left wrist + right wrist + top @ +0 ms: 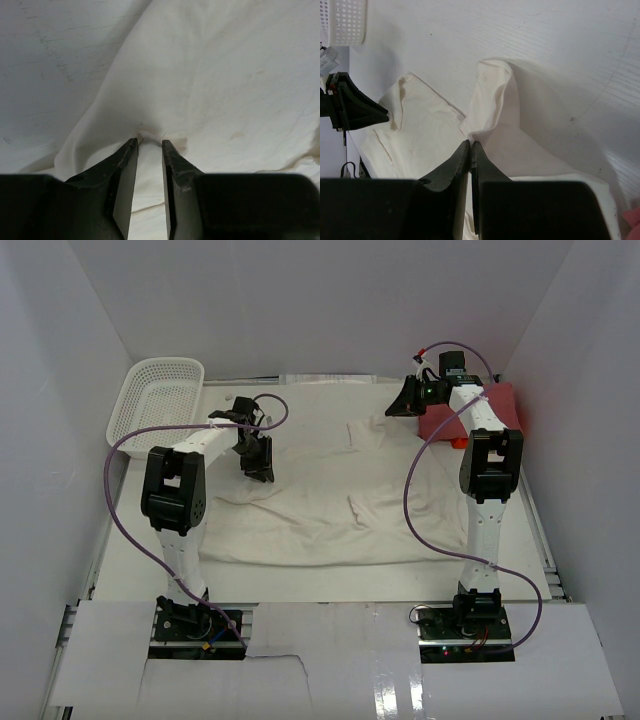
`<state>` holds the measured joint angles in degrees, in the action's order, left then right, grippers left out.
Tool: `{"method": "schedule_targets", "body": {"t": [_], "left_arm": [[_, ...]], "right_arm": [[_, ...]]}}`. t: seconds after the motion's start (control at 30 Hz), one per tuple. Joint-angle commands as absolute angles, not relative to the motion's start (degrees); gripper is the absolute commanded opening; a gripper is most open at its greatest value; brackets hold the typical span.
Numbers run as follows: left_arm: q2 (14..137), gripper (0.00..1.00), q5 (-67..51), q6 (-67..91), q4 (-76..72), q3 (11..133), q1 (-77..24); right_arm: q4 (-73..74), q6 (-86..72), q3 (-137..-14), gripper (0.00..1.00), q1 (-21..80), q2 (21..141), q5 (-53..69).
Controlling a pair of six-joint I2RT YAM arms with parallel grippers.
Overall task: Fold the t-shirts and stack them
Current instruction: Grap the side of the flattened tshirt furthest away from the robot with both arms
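Observation:
The cream-white t-shirt (330,500) lies spread and wrinkled across the table. My left gripper (260,470) is at its left part; in the left wrist view the jaws (149,141) stand narrowly apart, around a small bunch of the cream cloth (225,75), which tents up to the tips. My right gripper (400,408) is at the shirt's far right corner; its jaws (470,142) are shut on a fold of the cream shirt (425,130), which rises to them. The red t-shirt (488,412) lies bunched at the back right, partly under the right arm.
A white plastic mesh basket (158,396) stands at the back left; it also shows in the right wrist view (345,20). White walls close in the table on three sides. A corner of the red t-shirt (632,220) shows beside the right gripper.

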<state>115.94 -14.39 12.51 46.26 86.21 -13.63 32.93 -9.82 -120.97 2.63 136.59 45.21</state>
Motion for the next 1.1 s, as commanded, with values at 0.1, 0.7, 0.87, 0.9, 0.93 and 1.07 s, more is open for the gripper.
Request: {"method": "schedule_targets", "body": {"t": [0.1, 0.7, 0.87, 0.9, 0.93, 1.07], "left_arm": [[116.54, 0.59, -13.98, 12.57, 46.93, 86.31, -13.71], [116.11, 0.0, -13.97, 13.53, 47.02, 88.06, -13.45], [113.47, 0.0, -12.66, 14.67, 47.11, 90.61, -13.45], [112.77, 0.0, -11.96, 15.03, 47.2, 90.96, -13.36], [111.11, 0.0, -11.08, 15.38, 47.11, 91.75, -13.36], [107.85, 0.0, -5.01, 18.62, 45.01, 92.63, -10.3]], "right_arm": [[33.05, -8.7, -121.9, 0.08, 2.29, 133.86, 46.67], [33.05, -8.7, -121.99, 0.08, 2.37, 133.95, 46.76], [33.13, -8.7, -121.99, 0.08, 2.37, 133.95, 46.76], [33.05, -8.7, -121.91, 0.08, 2.29, 133.86, 46.58], [33.13, -8.61, -121.9, 0.08, 2.29, 133.86, 46.5], [33.13, -8.7, -122.43, 0.08, 2.37, 133.59, 45.79]]}}
